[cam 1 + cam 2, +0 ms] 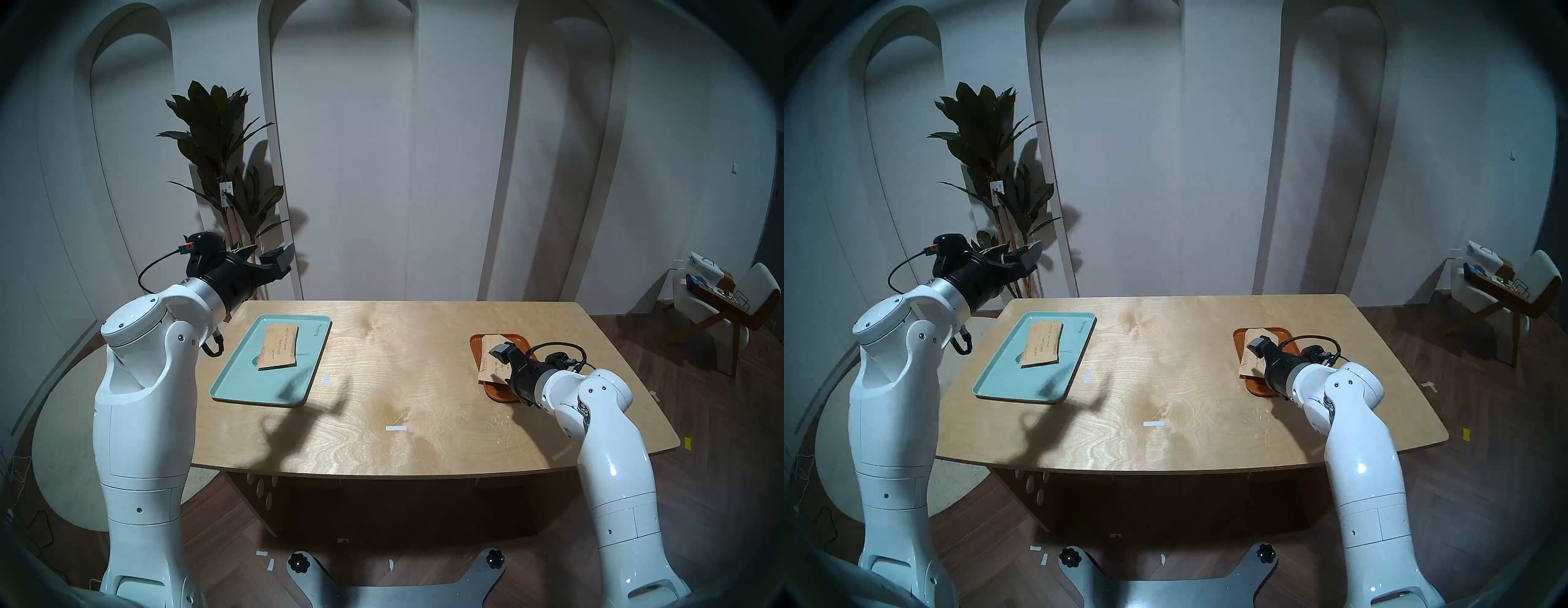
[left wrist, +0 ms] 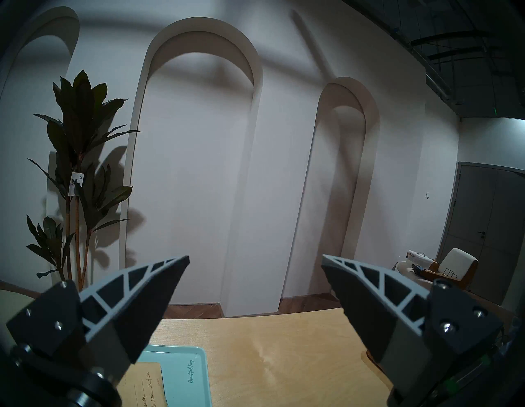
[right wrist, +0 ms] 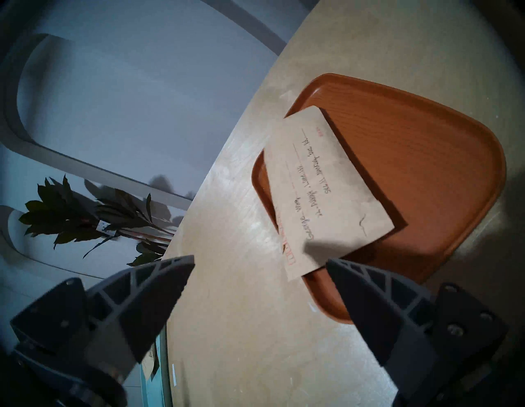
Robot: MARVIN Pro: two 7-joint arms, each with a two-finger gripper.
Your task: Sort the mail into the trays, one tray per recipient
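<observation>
A mint-green tray (image 1: 237, 378) (image 1: 996, 373) lies at the table's far left with a tan envelope (image 1: 280, 346) (image 1: 1043, 346) flat inside it; both show in the left wrist view, the tray (image 2: 184, 378) and the envelope (image 2: 145, 386). My left gripper (image 1: 265, 257) (image 1: 1021, 257) (image 2: 255, 257) is open and empty, raised high above the table. An orange-brown tray (image 1: 477, 346) (image 1: 1240, 344) (image 3: 412, 170) at the right holds the second envelope (image 1: 492, 367) (image 1: 1250, 363) (image 3: 321, 193), which overhangs the tray's left rim. My right gripper (image 1: 500, 354) (image 1: 1259, 344) (image 3: 260, 258) is open and empty, just above the envelope's near end.
Two small white tape strips (image 1: 396, 428) (image 1: 326, 379) lie on the wooden table (image 1: 403, 382) between the trays. A tall potted plant (image 1: 220, 170) stands behind the table's far left corner. A chair (image 1: 721, 305) stands at the far right.
</observation>
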